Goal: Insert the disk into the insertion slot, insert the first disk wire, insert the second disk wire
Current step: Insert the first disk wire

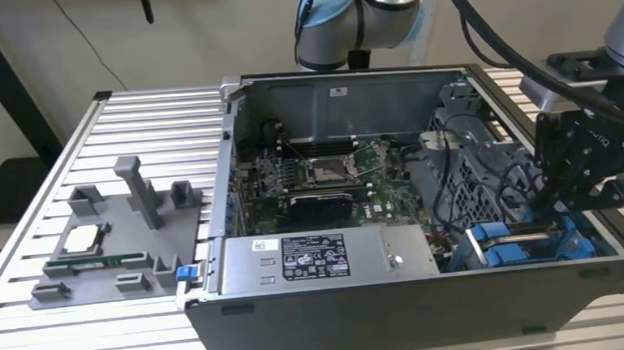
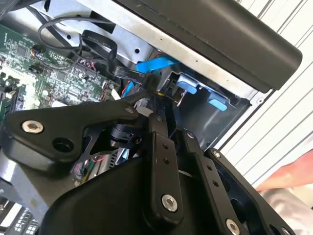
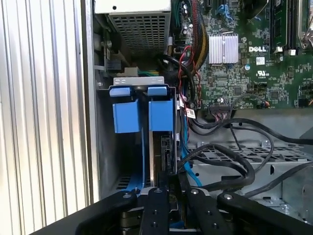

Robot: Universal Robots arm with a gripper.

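The disk (image 3: 164, 149) stands edge-on in the insertion slot (image 3: 105, 147), behind one of two blue tabs (image 3: 161, 115). In the first wrist view my gripper (image 3: 173, 183) sits right at the disk's near end. Its fingers (image 2: 159, 147) are close together in the second wrist view, shut on a black wire plug (image 2: 149, 81) whose cable loops back over the board. A blue wire (image 3: 186, 161) runs along the disk's side. In the exterior view the gripper (image 1: 558, 213) hangs over the blue bay (image 1: 523, 247) at the case's right front corner.
The open case holds a motherboard (image 1: 324, 182), a labelled grey power-supply box (image 1: 311, 259) and a perforated cage (image 3: 234, 152) crossed by black cables. A grey fixture (image 1: 121, 235) with small parts lies on the slatted table at the exterior view's left. Something pinkish (image 2: 288, 178) shows outside the case.
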